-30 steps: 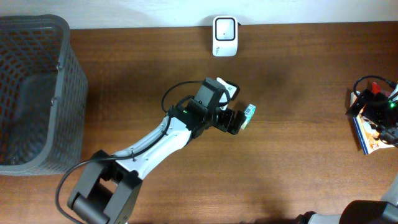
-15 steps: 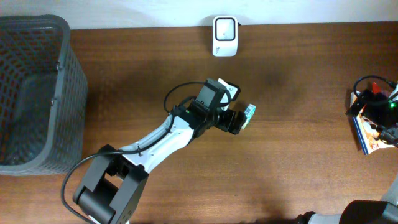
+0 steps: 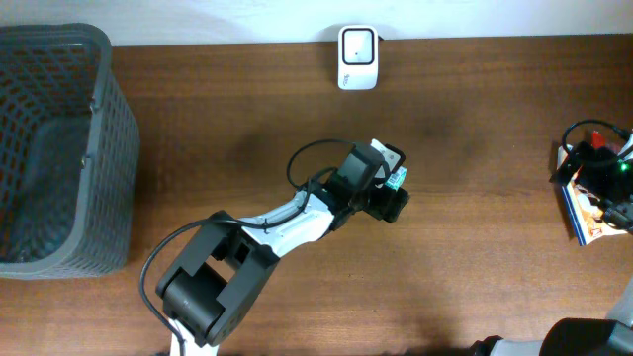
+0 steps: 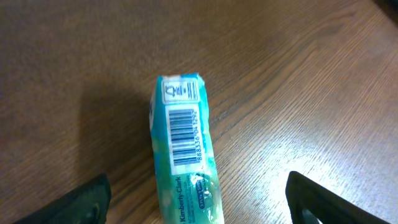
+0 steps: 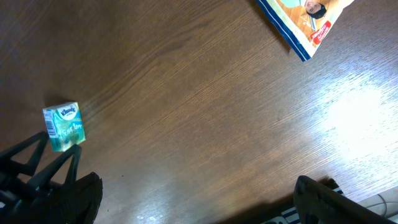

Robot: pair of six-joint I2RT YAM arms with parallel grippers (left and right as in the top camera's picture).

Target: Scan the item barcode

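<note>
While the left gripper (image 4: 198,186) hangs released, tissue pack (image 4: 184,180) lies between its fingers (image 4: 81,202), barcode (image 4: 185,135) up, untouched

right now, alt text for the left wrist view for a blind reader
A small teal tissue pack lies on the brown wooden table, its barcode facing up at the camera. The dark fingers of the open left gripper sit wide apart on either side, not touching it.

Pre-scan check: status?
Left gripper open over small teal tissue pack, barcode up on wooden table. Right gripper open, empty. Nothing blocks white scanner.
</note>
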